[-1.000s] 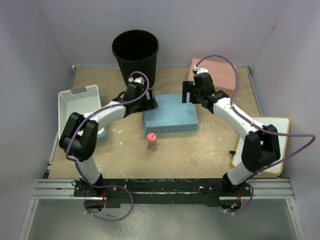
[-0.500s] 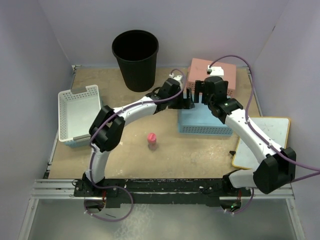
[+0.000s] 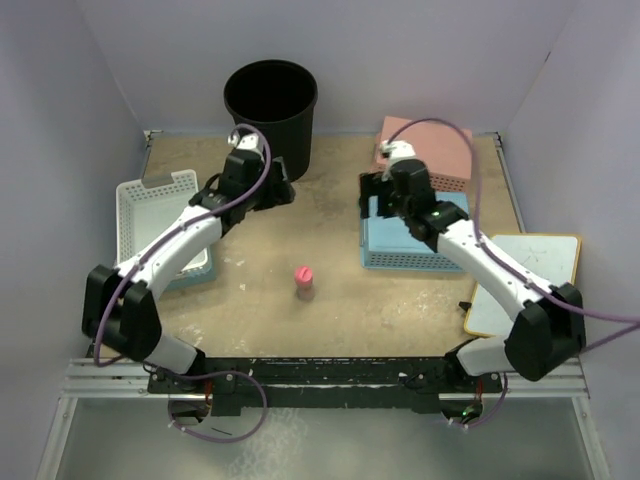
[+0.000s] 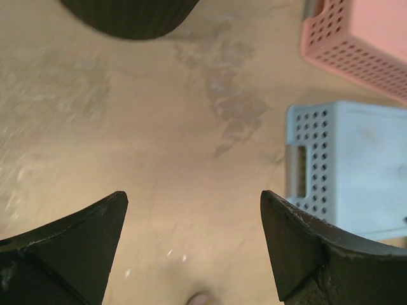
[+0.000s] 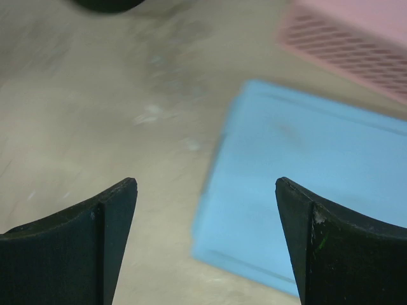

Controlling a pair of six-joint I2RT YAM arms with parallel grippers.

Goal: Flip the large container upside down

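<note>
1. Nearest the arms, a small pink-capped bottle (image 3: 303, 283) stands alone on the table (image 3: 350, 310). It is where it was a second ago. A white board (image 3: 530, 285) lies at the right edge.
2. The white basket (image 3: 140, 220) on the left has not shifted.
3. The blue basket (image 3: 395, 250) lies upside down. A second ago it sat in the centre, directly in front of the bin. It now lies right of centre, just in front of the pink basket (image 3: 440, 150), and it has not moved in the last half second. Bare table now lies in front of the bin.
4. The right gripper (image 5: 206, 190) hovers over the blue basket's left edge with its fingers spread wide, holding nothing. It has edged slightly left.
5. The left gripper (image 4: 192, 213) was stretched across to the blue basket half a second ago. It has swung back left and now sits just beside the foot of the bin, fingers wide apart and empty.
6. The black bin (image 3: 270, 105) stands upright at the far edge, left of centre, mouth up and untouched. The clearing looks finished and the turning has not begun. With both grippers free, taking hold of the bin seems the likely next step.
</note>
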